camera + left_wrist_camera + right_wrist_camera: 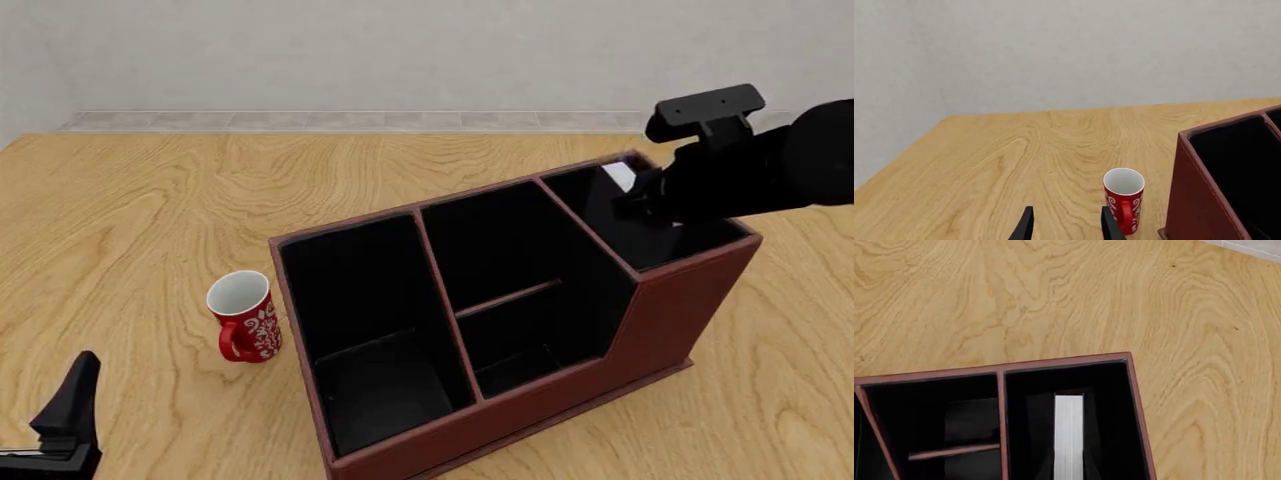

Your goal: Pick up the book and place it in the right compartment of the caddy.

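Inside right compartment (1107, 405), book (1069, 435) upright.

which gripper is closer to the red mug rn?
Left. The left gripper sits low on the arms' side of the red mug, beside it. The right arm is over the far end of the caddy.

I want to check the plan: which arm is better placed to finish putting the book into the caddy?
Right: its claw hangs over the right compartment with the book already inside. The left claw idles near the mug.
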Available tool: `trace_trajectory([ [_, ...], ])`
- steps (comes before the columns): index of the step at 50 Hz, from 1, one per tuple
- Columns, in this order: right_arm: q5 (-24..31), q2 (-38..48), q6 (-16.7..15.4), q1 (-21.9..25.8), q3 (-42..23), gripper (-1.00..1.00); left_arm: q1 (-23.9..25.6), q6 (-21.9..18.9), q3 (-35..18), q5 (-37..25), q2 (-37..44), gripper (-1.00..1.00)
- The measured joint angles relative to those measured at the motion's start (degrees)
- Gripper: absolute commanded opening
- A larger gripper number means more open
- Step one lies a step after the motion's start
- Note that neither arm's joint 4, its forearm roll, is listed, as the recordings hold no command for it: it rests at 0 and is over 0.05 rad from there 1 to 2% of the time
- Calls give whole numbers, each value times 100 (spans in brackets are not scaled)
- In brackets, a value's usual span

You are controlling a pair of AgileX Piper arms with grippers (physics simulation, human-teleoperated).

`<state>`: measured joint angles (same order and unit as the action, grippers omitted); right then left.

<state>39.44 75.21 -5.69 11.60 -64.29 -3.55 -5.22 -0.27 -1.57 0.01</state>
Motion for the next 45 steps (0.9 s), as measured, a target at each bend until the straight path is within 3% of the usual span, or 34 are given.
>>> trace_trajectory([
  [24,-101,80,-79,-51,67,-100,-5,-6,16,-6,0,100],
  [25,-103,77,-80,-51,72,100,-4,-6,16,-6,0,100],
  [45,-103,-24,-10,-42,83,100,27,-3,0,2,0,100],
])
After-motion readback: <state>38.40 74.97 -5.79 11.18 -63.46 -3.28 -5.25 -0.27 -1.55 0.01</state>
